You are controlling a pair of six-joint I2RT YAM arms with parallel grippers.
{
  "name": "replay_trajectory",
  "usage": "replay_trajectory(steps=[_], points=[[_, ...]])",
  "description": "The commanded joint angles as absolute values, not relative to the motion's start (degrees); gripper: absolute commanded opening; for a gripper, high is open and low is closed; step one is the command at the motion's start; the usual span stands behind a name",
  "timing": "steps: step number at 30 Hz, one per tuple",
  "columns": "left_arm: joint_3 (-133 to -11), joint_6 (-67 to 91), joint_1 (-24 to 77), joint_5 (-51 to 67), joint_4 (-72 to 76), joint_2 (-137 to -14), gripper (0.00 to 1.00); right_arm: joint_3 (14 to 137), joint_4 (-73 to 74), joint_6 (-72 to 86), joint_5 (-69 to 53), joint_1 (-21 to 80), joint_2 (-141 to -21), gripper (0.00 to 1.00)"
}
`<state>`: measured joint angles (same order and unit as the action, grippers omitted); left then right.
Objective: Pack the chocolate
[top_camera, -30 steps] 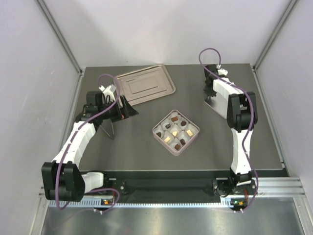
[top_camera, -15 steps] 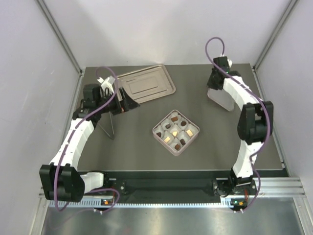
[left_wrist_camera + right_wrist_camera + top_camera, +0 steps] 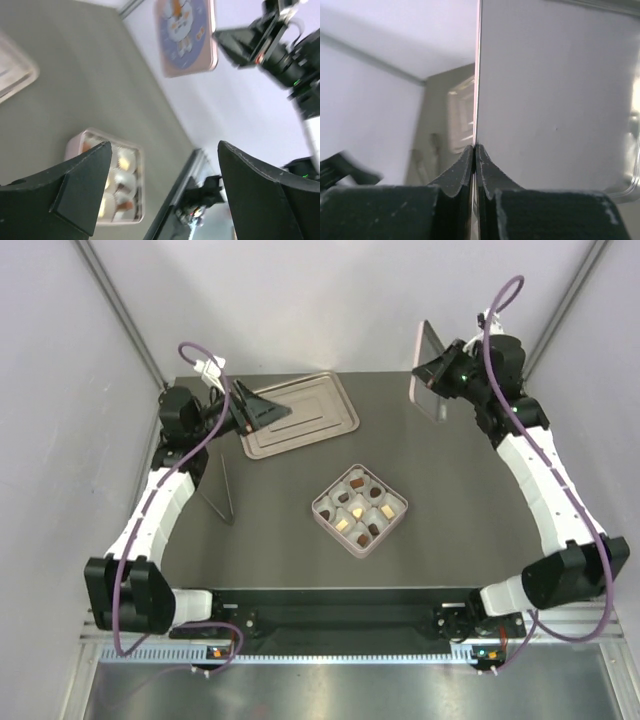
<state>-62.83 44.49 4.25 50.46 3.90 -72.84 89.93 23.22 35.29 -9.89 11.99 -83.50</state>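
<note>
The chocolate (image 3: 343, 498), dark and cream pieces in white paper cups, fills the pink compartmented box (image 3: 320, 507) at the table's middle. In the left wrist view the chocolate (image 3: 125, 161) sits in the same box (image 3: 136, 150) far below. My right gripper (image 3: 441, 371) is shut on the edge of the box's flat pink lid (image 3: 428, 380), held upright in the air at the back right. The right wrist view shows my right gripper (image 3: 475, 148) pinching the lid (image 3: 550, 100) edge-on. My left gripper (image 3: 262, 410) hangs open above the silver tray, and in its own view the left gripper (image 3: 164, 147) holds nothing.
A silver metal tray (image 3: 322, 400) lies at the back left. Thin metal tongs (image 3: 222, 498) rest on the table left of the box. The lid's printed face (image 3: 186, 35) shows in the left wrist view. Grey walls close the table's sides and back.
My right gripper closed on the lid and raised it off the table to the back right, standing it upright. My left gripper rose and swung back and slightly right over the tray.
</note>
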Motion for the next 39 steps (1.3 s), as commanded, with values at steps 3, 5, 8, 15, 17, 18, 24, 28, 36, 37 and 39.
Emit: replay_trajectory(steps=[3,5,8,15,17,18,24,28,36,37,39], points=[[-59.42,74.82,5.10,55.90,49.53,-79.52,0.91,84.73,3.27,47.19,-21.17,15.20,-73.76,0.00],[-59.15,79.69,5.97,54.94,61.01,-81.81,0.90,83.76,-2.07,50.69,-22.41,16.08,-72.17,0.00],[-60.29,88.66,7.72,52.40,71.51,-86.82,0.88,82.62,-7.02,56.40,-24.69,16.70,-71.46,0.00],[-68.36,105.46,12.39,45.71,97.12,-103.76,0.84,84.81,-16.08,65.47,-27.33,18.98,-72.77,0.00],[-72.93,104.42,14.23,46.23,97.21,-107.64,0.83,87.18,-16.08,66.09,-27.60,20.04,-73.47,0.00],[-74.52,103.72,14.93,46.40,97.21,-108.80,0.83,87.88,-15.91,66.27,-27.86,20.56,-73.74,0.00],[-86.56,104.58,18.98,45.27,97.21,-115.92,0.87,89.21,-17.84,69.52,-29.97,22.23,-73.83,0.00],[-92.89,105.91,21.18,42.90,97.21,-119.00,0.89,88.95,-18.28,70.05,-30.06,22.85,-73.48,0.00],[-97.29,107.93,22.76,39.81,97.21,-120.67,0.91,85.00,-21.26,71.80,-30.23,22.94,-72.51,0.00],[-97.21,107.93,22.94,39.90,97.21,-121.02,0.91,84.64,-21.97,72.59,-30.41,22.94,-72.60,0.00],[-96.86,108.28,23.03,39.64,97.21,-120.94,0.92,83.76,-23.55,74.08,-30.67,23.03,-72.86,0.00]])
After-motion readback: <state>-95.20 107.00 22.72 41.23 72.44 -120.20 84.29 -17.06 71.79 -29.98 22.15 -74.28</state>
